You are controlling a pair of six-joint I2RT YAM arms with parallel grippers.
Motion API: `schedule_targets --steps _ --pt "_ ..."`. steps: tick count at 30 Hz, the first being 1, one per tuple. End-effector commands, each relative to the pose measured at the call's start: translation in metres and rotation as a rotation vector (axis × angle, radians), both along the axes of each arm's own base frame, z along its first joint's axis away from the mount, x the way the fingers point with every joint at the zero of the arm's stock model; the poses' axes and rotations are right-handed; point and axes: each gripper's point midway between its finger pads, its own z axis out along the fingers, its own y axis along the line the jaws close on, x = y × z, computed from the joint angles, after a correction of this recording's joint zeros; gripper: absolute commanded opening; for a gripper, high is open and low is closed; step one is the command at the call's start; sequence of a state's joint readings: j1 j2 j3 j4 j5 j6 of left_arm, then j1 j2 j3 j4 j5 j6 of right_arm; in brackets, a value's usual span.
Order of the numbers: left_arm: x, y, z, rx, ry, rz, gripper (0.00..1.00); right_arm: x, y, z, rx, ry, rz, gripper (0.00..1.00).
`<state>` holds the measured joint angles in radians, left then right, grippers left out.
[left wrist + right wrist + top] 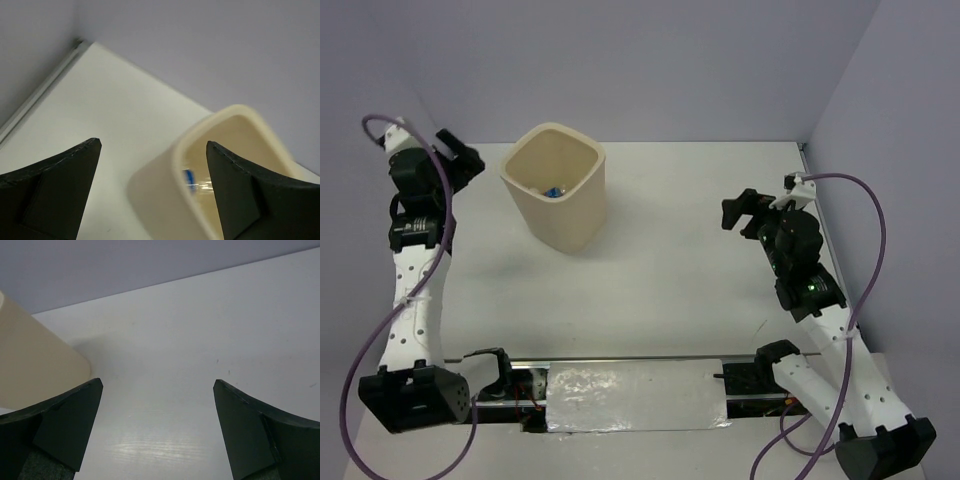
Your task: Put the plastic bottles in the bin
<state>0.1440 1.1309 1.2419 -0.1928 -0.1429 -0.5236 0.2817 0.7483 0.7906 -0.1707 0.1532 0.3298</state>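
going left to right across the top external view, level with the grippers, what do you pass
left arm's black two-finger gripper → tall cream-beige plastic bin → right arm's black two-finger gripper

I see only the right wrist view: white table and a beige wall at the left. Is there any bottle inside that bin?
Observer: Yes. The top view shows a bottle with blue label at the bottom of the bin; how many lie there I cannot tell.
Operator: Where is the left gripper?
Observer: The left gripper is to the left of the bin, near its rim, fingers open and empty.
Operator: Any bottle left on the table?
Observer: None shows on the table in the top view.
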Motion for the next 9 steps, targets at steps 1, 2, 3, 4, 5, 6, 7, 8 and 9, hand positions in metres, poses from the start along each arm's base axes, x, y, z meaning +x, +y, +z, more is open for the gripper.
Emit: schedule_targets --steps 1,2,3,4,5,6,7,8,9 --pt "-0.023 0.030 -0.039 -0.188 0.053 0.088 0.99 -0.008 -0.021 -0.002 0.005 -0.006 -0.108 1.00" --pt "-0.030 0.047 -0.046 -0.217 0.060 0.122 0.99 -0.009 -0.023 -0.005 0.003 -0.002 -0.114 1.00" --pt "-0.033 0.052 -0.053 -0.237 0.066 0.124 0.99 -0.011 -0.024 -0.006 0.000 0.000 -0.116 1.00" --pt "-0.035 0.057 -0.063 -0.253 0.075 0.125 0.99 -0.013 -0.025 -0.006 0.000 -0.003 -0.122 1.00" --pt "-0.035 0.060 -0.062 -0.265 0.063 0.104 0.99 -0.014 -0.026 -0.008 0.000 0.002 -0.124 1.00" --pt "-0.034 0.062 -0.066 -0.271 0.066 0.097 0.99 -0.014 -0.027 -0.010 0.001 0.006 -0.128 1.00" --pt "-0.032 0.063 -0.069 -0.271 0.076 0.092 0.99 -0.015 -0.027 -0.013 0.001 0.010 -0.130 1.00" --pt "-0.031 0.064 -0.069 -0.267 0.077 0.091 0.99 -0.015 -0.027 -0.013 0.001 0.010 -0.130 1.00" --pt "-0.030 0.063 -0.070 -0.268 0.078 0.085 0.99 -0.014 -0.027 -0.013 0.003 0.007 -0.132 1.00"
